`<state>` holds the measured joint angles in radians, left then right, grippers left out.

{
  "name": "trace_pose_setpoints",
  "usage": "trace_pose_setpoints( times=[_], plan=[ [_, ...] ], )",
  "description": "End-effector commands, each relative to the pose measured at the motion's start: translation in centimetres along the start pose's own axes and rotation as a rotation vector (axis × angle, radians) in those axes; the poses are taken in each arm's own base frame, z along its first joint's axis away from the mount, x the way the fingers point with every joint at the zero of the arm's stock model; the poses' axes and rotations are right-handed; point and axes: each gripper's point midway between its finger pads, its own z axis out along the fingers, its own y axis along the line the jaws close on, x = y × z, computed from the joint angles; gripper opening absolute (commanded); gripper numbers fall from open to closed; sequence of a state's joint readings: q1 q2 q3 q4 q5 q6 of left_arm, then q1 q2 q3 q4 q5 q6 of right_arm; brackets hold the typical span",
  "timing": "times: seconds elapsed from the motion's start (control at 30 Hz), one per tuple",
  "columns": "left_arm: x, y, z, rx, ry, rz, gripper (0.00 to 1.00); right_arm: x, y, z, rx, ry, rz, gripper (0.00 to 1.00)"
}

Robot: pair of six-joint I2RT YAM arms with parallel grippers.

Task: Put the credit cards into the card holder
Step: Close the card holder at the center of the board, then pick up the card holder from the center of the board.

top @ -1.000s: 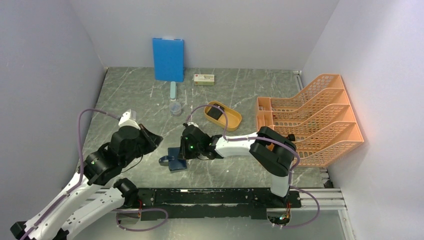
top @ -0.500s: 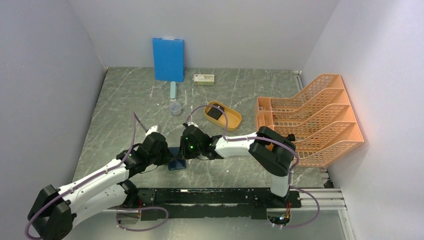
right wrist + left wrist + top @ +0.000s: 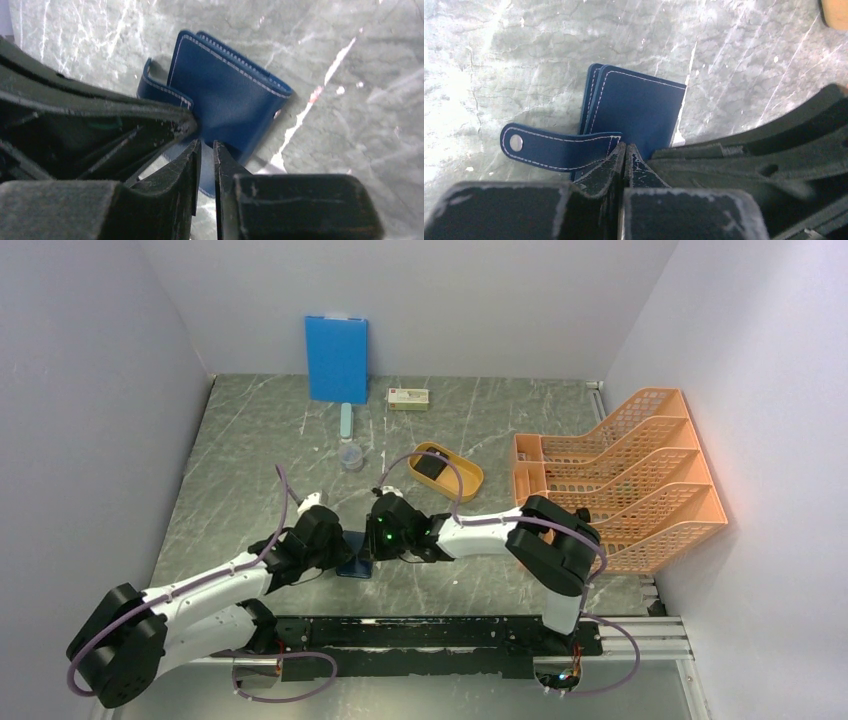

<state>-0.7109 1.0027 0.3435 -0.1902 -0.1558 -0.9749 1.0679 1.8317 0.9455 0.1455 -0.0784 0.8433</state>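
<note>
Holder (image 3: 636,107) is lying shut as left gripper (image 3: 625,151), just swung in, is pressing fingers together at its tab (image 3: 554,146) root, right gripper (image 3: 205,148) part open at its edge: opening is starting.

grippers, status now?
Left gripper: shut, pinching the holder by its tab.
Right gripper: part open at the holder's edge.

I record a grey marbled table (image 3: 250,450). Resting on it:
- near the front, a folded dark navy card holder (image 3: 639,110)
- mid-table, a yellow oval tray (image 3: 465,483) and a small clear cup (image 3: 351,456)
- towards the back, a pale blue bar (image 3: 346,421), a small white box (image 3: 408,398) and an upright bright blue board (image 3: 336,358)
- at the right, an orange mesh file rack (image 3: 620,480)
</note>
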Motion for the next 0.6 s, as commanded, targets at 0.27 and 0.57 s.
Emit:
trace_pose_setpoints(
  times=[0.27, 0.57],
  plan=[
    [0.6, 2.7, 0.0, -0.088, 0.005, 0.018, 0.05, 1.3, -1.7, -5.3, 0.043, -0.006, 0.052, 0.35],
    [-1.6, -0.4, -2.1, -0.016, -0.026, 0.049, 0.05, 1.6, -2.2, -5.8, 0.038, -0.017, 0.075, 0.39]
  ],
)
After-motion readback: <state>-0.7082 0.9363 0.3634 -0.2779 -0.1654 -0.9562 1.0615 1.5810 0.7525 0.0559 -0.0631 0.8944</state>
